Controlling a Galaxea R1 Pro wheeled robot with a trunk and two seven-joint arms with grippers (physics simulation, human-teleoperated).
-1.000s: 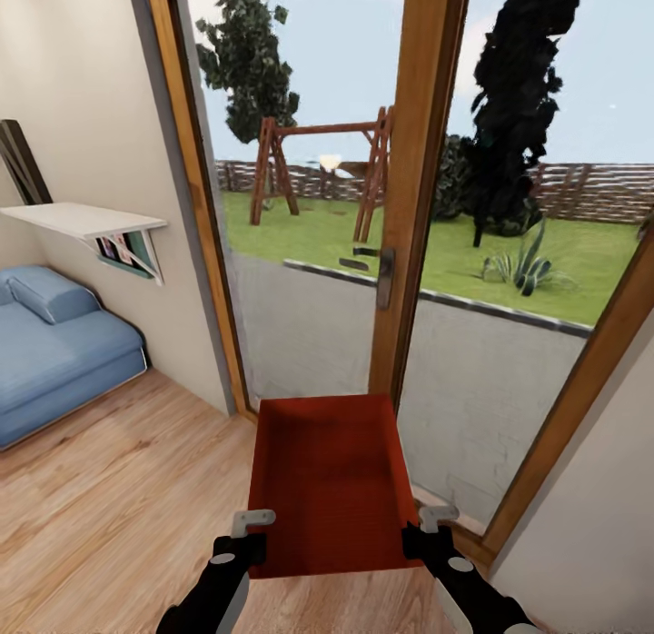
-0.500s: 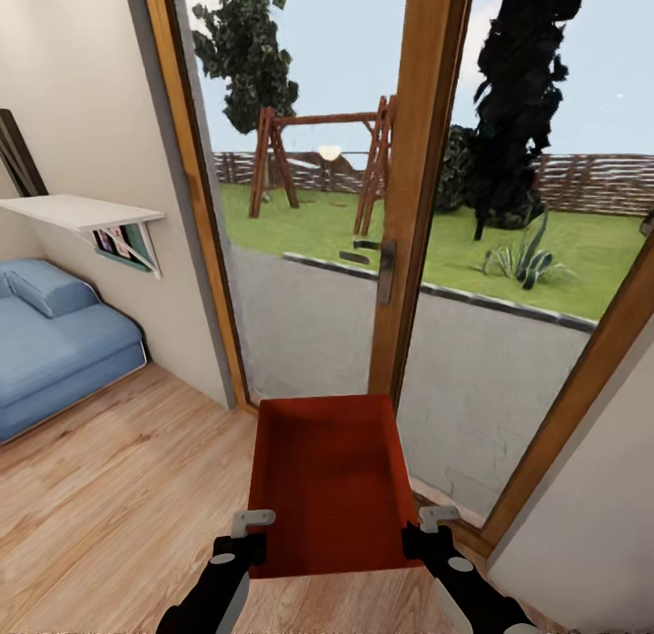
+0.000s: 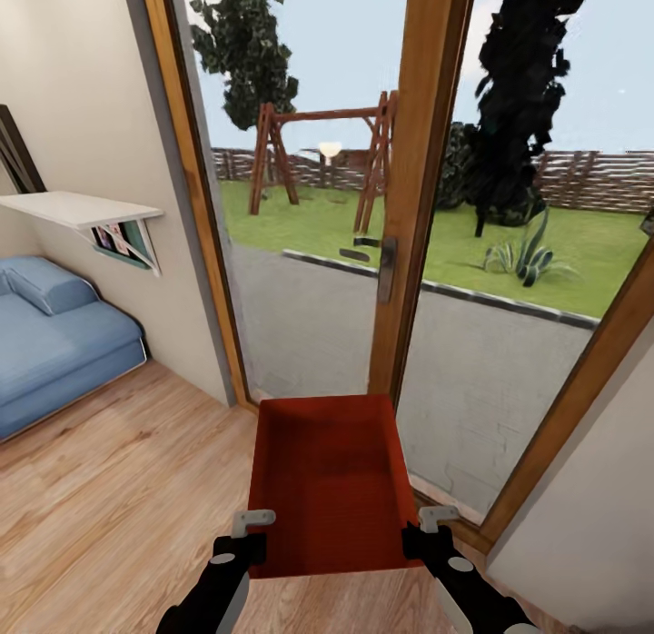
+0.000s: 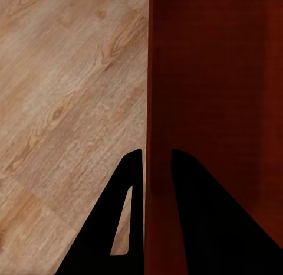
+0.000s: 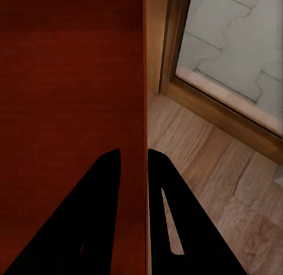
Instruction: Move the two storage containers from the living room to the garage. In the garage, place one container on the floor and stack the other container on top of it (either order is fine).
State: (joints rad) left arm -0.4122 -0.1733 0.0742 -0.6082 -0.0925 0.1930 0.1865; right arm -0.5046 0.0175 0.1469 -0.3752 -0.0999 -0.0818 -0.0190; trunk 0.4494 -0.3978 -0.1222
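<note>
We carry a rust-red, smooth, flat-bottomed storage container point(image 3: 331, 480) at six o'clock above wood-plank flooring point(image 3: 118, 489). Left gripper point(image 3: 245, 534) and right gripper point(image 3: 425, 529) each clamp a side wall; arms are cut off below.

Light wood-plank floor point(image 3: 109, 489), wood-framed glass doors point(image 3: 409, 207), blue couch point(image 3: 54, 343), white wall shelf point(image 3: 77, 209).

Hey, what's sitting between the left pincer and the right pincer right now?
The rust-red storage container: in the head view the left pincer clamps its left wall and the right pincer its right wall, nothing else between.
</note>
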